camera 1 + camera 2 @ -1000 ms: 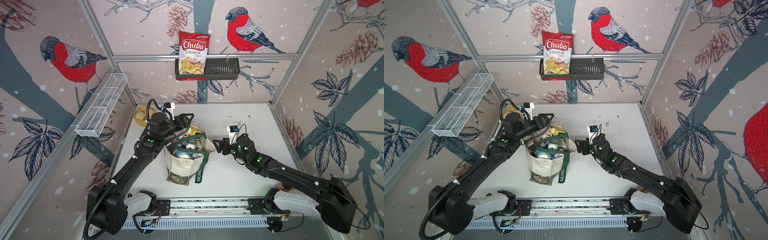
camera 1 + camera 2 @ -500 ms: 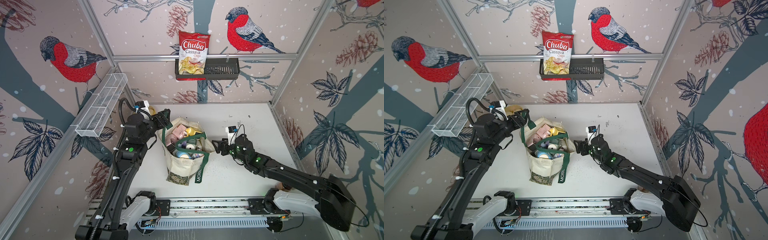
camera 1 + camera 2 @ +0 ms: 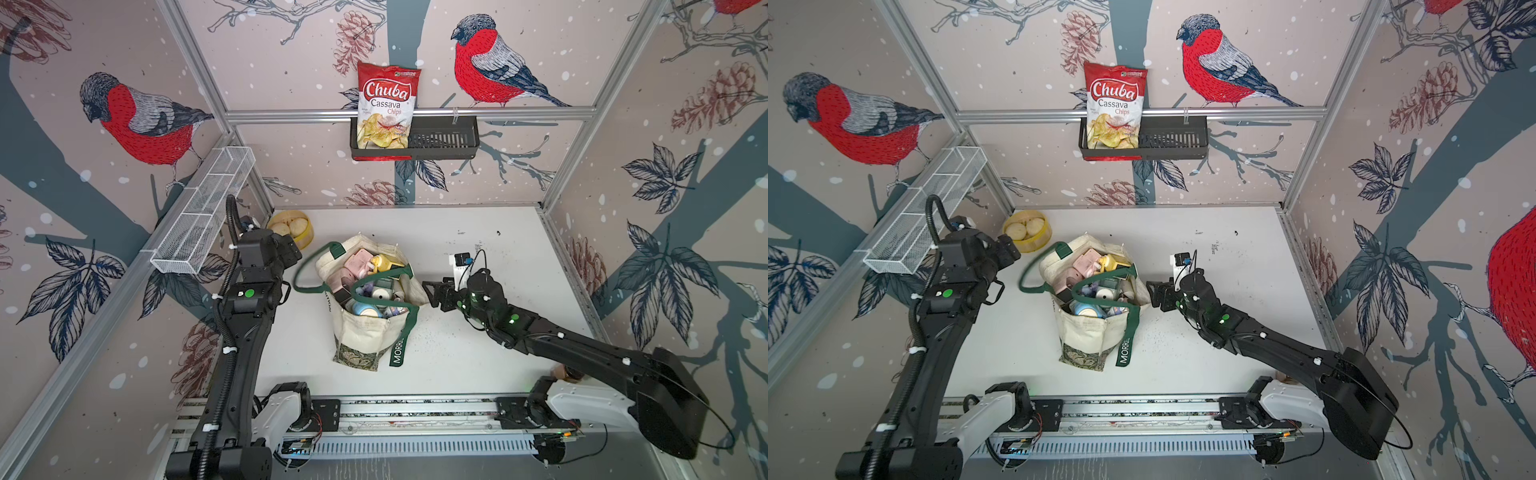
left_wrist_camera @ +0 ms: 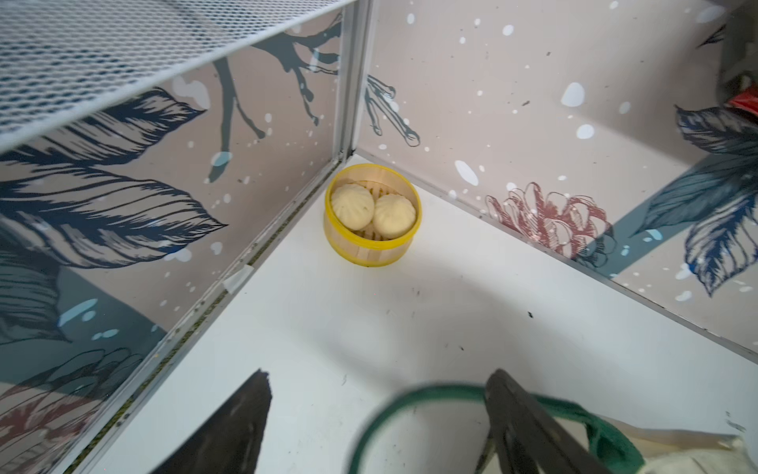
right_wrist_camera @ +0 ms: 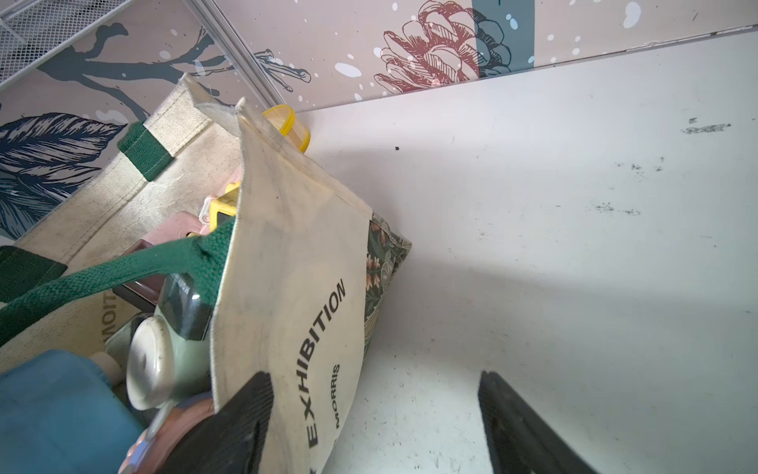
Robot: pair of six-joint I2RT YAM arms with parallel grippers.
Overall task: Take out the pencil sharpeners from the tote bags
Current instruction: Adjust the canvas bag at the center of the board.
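The cream tote bag [image 3: 365,332] stands mid-table, its mouth open in both top views [image 3: 1088,328]. It is packed with pencil sharpeners: a pink one [image 3: 359,262], a yellow one [image 3: 386,262] and a blue one [image 3: 365,309]. One green handle [image 3: 305,272] loops out to the left. My left gripper [image 3: 296,252] hovers open just left of the bag; the handle [image 4: 410,393] passes beneath its fingers, loose. My right gripper [image 3: 436,293] is open at the bag's right side, with the lettered cloth wall [image 5: 311,312] between its spread fingers. A blue sharpener [image 5: 53,414] lies just inside.
A yellow steamer basket [image 3: 307,237] with two buns [image 4: 371,211] sits in the back left corner. A white mesh shelf [image 3: 203,212] juts from the left wall above my left arm. A chips bag [image 3: 386,112] stands in a black basket [image 3: 442,143] on the back wall.
My left arm pulled back from the bag's mouth toward the left wall, drawing the green handle out leftward, and its jaws widened. The right arm barely moved.
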